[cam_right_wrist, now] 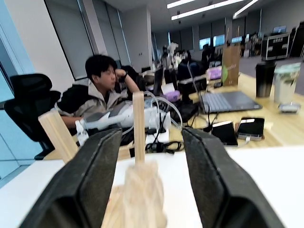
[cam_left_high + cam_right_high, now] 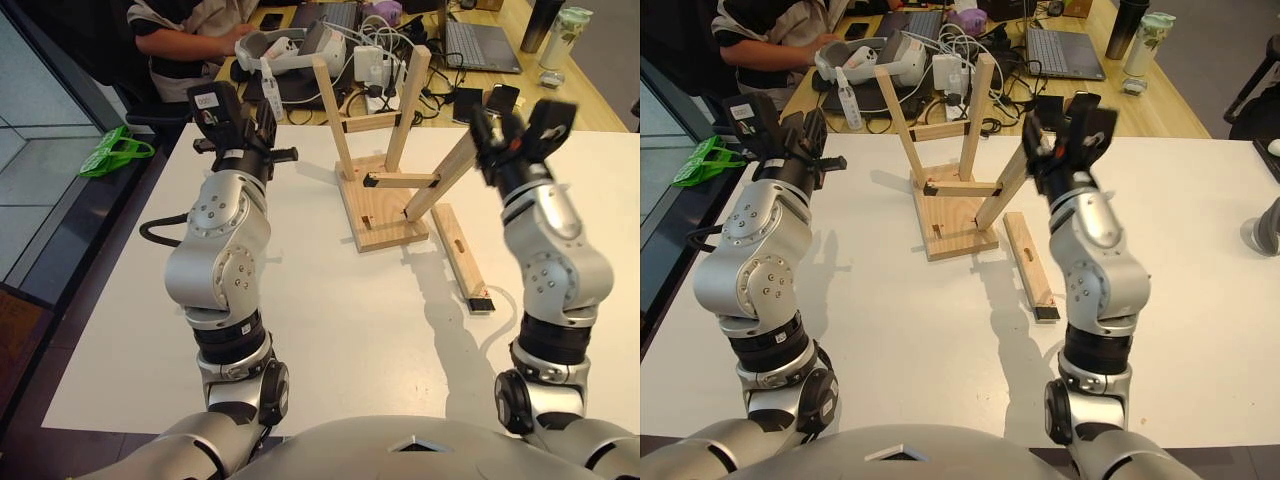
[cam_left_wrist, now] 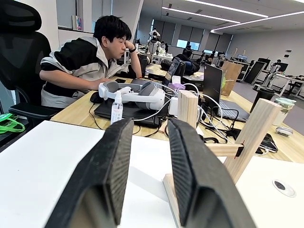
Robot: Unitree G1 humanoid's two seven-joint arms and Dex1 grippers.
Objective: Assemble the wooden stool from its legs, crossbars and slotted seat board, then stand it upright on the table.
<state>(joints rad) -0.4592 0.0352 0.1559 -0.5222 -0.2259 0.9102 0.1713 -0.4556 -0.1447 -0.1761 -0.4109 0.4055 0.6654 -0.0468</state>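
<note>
The wooden stool lies upside down on the white table, its seat board [image 2: 375, 235] flat. Two legs [image 2: 333, 110] stand up from it, joined by a crossbar [image 2: 370, 122]. A third leg [image 2: 440, 185] leans to the right, with a second crossbar [image 2: 400, 180] running to it. My right gripper [image 2: 515, 120] is open at this leaning leg's top end [image 1: 140, 190], which sits between the fingers [image 1: 92, 180] with gaps on both sides. A loose leg [image 2: 458, 250] lies flat on the table beside the board. My left gripper [image 3: 149, 128] is raised left of the stool, open narrowly and empty.
Behind the table's far edge is a wooden desk with a headset [image 2: 285, 45], cables, a spray bottle [image 3: 116, 108], a laptop [image 2: 480, 45] and phones [image 2: 485, 100]; a person sits there. A green bag [image 2: 115, 150] lies off the table's left side. White tabletop [image 2: 350, 340] stretches in front of the stool.
</note>
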